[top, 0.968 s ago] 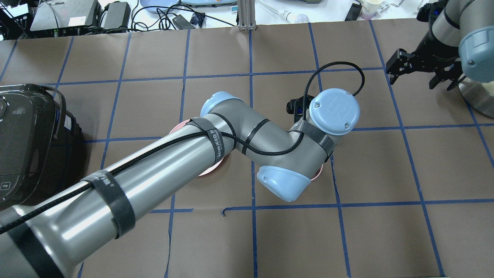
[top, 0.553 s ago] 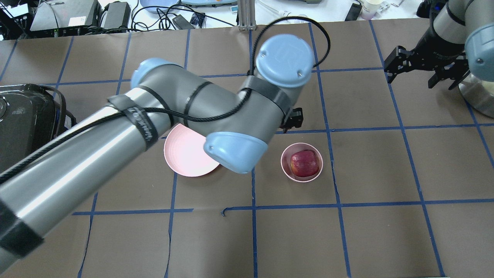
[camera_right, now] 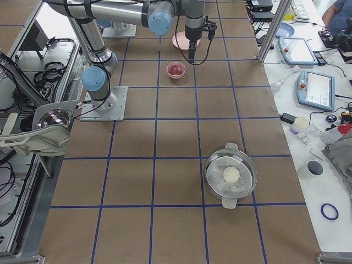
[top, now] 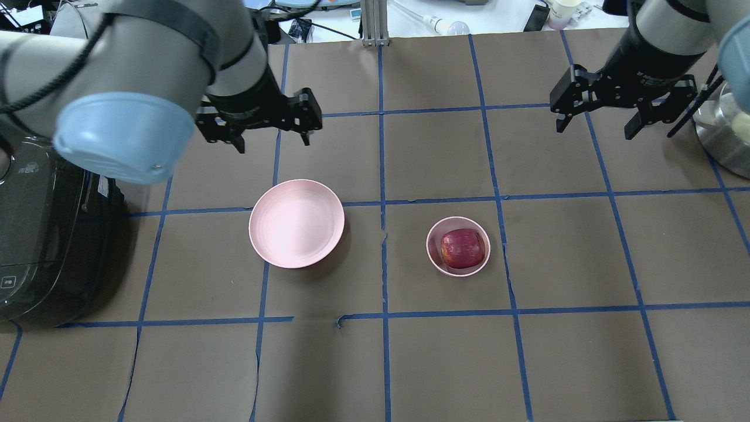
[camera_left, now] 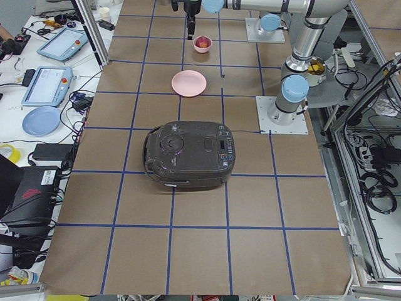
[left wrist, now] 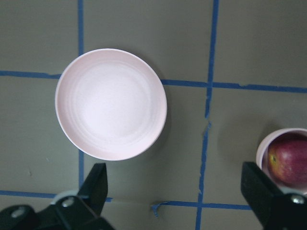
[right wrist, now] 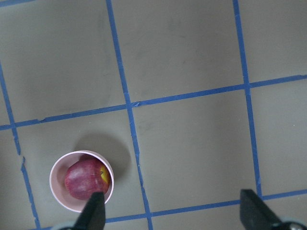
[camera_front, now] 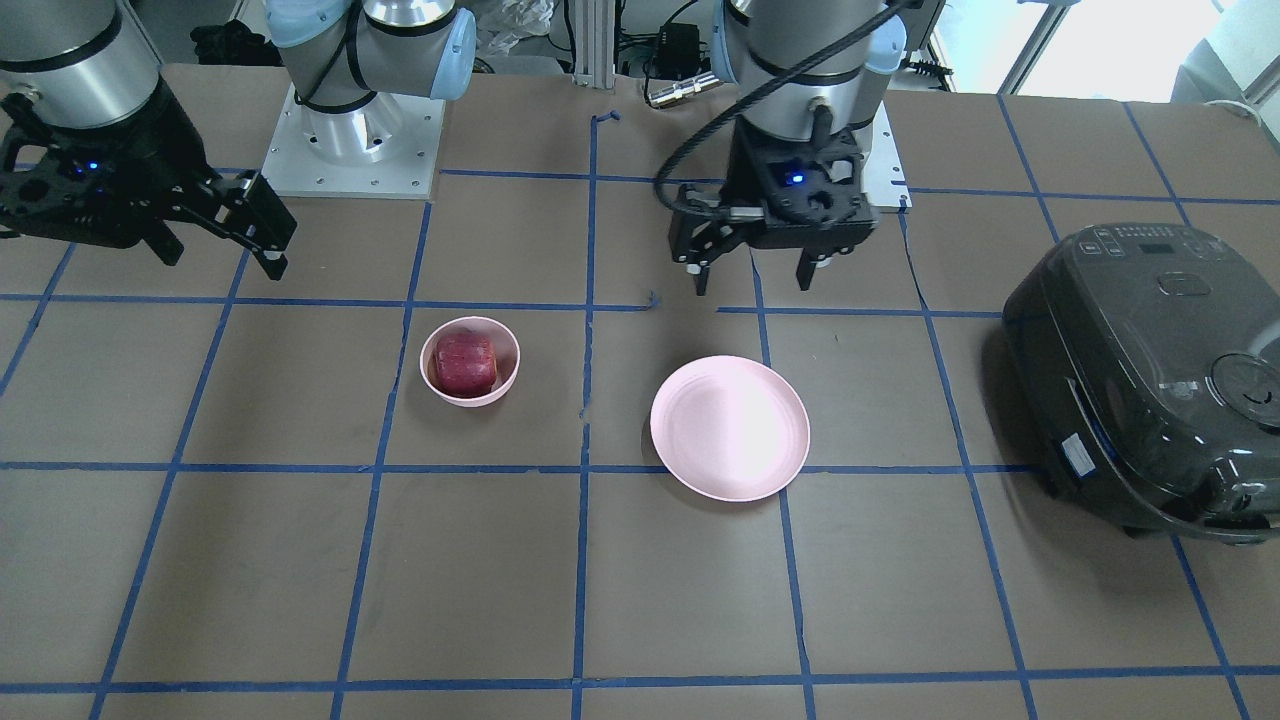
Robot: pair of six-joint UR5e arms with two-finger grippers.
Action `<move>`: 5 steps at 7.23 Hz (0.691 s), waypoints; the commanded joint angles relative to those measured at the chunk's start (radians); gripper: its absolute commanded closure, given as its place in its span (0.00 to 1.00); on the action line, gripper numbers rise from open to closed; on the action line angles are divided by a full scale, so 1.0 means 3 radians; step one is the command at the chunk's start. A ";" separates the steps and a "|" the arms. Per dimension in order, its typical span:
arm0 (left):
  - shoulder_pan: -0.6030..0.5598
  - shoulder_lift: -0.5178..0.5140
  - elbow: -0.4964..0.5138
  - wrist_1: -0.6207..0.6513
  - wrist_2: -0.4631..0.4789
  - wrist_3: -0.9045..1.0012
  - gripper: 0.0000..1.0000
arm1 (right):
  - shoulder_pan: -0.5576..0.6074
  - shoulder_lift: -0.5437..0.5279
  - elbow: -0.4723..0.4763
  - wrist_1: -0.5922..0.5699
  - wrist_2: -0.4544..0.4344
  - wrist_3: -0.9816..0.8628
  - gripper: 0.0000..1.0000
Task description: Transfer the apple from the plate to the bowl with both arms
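The dark red apple [top: 463, 248] lies in the small pink bowl [top: 433, 262], right of centre. The wide pink plate [top: 296, 223] stands bare to its left. My left gripper [top: 272, 139] hangs open and empty above the table, just beyond the plate's far side. My right gripper [top: 595, 126] hangs open and empty at the far right, well away from the bowl. The left wrist view shows the plate [left wrist: 111, 110] and the apple [left wrist: 290, 162] at its right edge. The right wrist view shows the apple [right wrist: 86, 179] in the bowl [right wrist: 56, 191].
A black rice cooker [top: 41, 234] stands at the table's left edge. A steel pot [top: 723, 143] stands at the right edge. Cables and devices lie beyond the far edge. The table is brown paper with blue tape lines.
My left arm has lifted off the bowl and swung back left to beyond the plate, leaving the apple in the bowl. My right gripper has shifted slightly left.
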 commanded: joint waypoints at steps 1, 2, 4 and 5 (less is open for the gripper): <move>0.0672 0.0151 0.0044 -0.0100 -0.0232 0.0438 0.00 | 0.0304 0.0003 -0.0020 0.0101 -0.0071 0.0182 0.00; 0.0725 0.0161 0.0135 -0.0141 -0.0245 0.0439 0.00 | 0.0300 0.0008 -0.0030 0.0173 -0.0076 0.0177 0.00; 0.0782 0.0135 0.0228 -0.0407 -0.0163 0.0683 0.00 | 0.0305 0.0008 -0.0030 0.0235 -0.0076 0.0182 0.00; 0.0772 0.0125 0.0218 -0.0407 -0.0132 0.0694 0.00 | 0.0305 0.0008 -0.0030 0.0235 -0.0076 0.0187 0.00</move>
